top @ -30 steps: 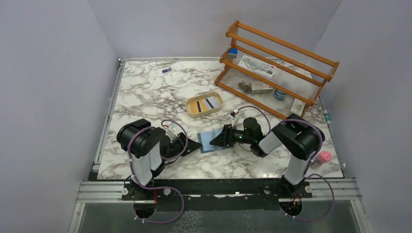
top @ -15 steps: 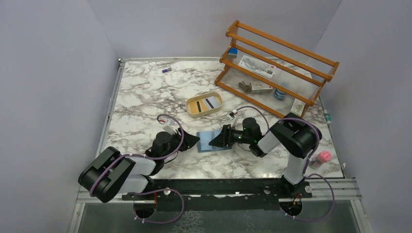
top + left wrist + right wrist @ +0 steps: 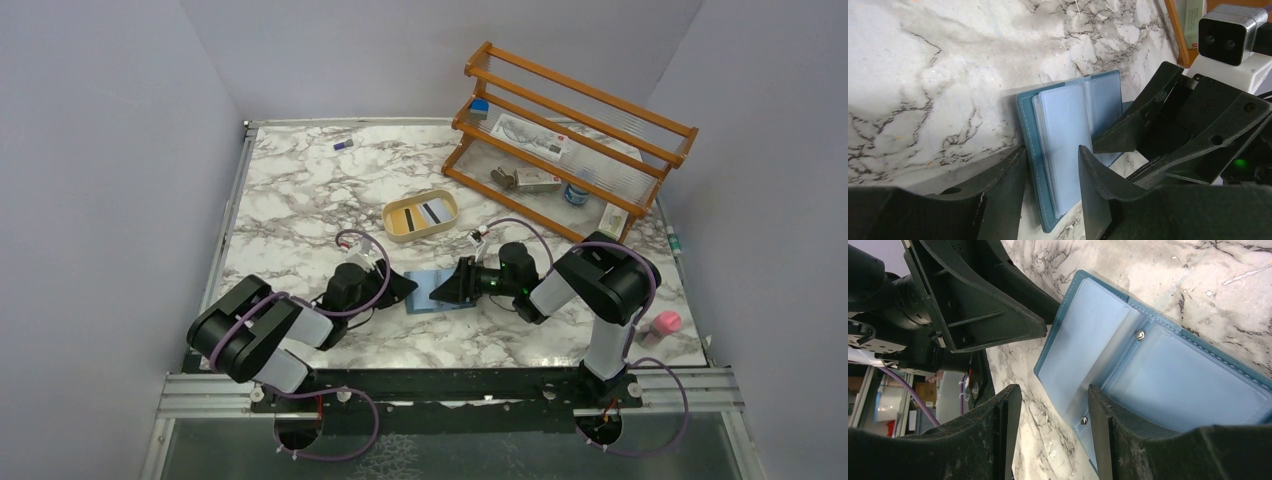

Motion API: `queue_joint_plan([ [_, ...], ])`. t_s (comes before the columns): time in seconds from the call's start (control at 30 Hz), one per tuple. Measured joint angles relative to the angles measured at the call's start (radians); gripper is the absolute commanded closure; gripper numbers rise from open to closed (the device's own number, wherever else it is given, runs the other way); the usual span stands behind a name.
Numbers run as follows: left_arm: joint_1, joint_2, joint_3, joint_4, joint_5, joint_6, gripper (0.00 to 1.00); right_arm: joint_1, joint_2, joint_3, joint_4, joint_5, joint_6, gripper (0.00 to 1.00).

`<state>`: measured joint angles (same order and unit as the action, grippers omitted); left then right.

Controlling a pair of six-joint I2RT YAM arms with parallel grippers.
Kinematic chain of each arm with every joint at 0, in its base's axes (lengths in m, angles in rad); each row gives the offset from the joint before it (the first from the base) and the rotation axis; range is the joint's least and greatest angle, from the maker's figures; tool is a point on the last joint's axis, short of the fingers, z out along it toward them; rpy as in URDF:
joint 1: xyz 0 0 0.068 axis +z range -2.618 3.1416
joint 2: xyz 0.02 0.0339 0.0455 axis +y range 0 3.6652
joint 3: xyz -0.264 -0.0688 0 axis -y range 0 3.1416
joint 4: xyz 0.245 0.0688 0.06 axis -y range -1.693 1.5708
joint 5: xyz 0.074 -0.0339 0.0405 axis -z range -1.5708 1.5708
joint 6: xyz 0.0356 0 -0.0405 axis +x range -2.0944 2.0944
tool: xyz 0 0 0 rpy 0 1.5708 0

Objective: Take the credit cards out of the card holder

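Landmark = card holder (image 3: 1068, 125), which lies spread open and flat on the marble table (image 3: 290, 200), in front of the arm bases, light-blue inside facing up.

- Far left and well behind it: a small purple item (image 3: 343, 146) near the table's back edge. Too small to ID.
- Just left of it: the left gripper (image 3: 1052, 150), low over the table and pointing at the holder's left edge. Jaws are parted. In the wrist view the teal cover edge and the clear sleeves show through the gap, and I see nothing clamped.
- On the holder: a clear plastic flap with two metal snaps (image 3: 1139, 334).
- Behind it and apart: a tan oval tray (image 3: 388, 215) holding the credit cards (image 3: 421, 214). One is yellow with a dark stripe, with paler ones beside it.
- Just right of it: the right gripper (image 3: 1054, 392), coming in from the right, low over the holder's right half. Fingers are spread and hold nothing. One fingertip sits on or just above the right page; I can't tell which.
- Right and well behind it: a wooden rack (image 3: 590, 89) with small boxes and packets on its shelves.
- Far right of it: a pink item (image 3: 666, 322) at the table's right edge.
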<state>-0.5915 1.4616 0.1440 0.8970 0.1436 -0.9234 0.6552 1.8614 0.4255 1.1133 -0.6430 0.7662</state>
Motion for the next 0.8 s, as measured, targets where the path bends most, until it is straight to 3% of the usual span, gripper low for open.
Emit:
queue_joint_plan([
  [0.43,-0.033,0.204,-0.054,0.333,0.075,-0.111,0.61,0.0,0.0,0.0,0.0,0.0,0.0,0.43],
  [0.6,-0.034,0.204,-0.092,0.376,0.077,-0.139,0.63,0.0,0.0,0.0,0.0,0.0,0.0,0.43],
  [0.8,-0.035,0.204,-0.098,0.376,0.076,-0.142,0.74,0.0,0.005,0.0,0.009,-0.003,0.001,0.43],
])
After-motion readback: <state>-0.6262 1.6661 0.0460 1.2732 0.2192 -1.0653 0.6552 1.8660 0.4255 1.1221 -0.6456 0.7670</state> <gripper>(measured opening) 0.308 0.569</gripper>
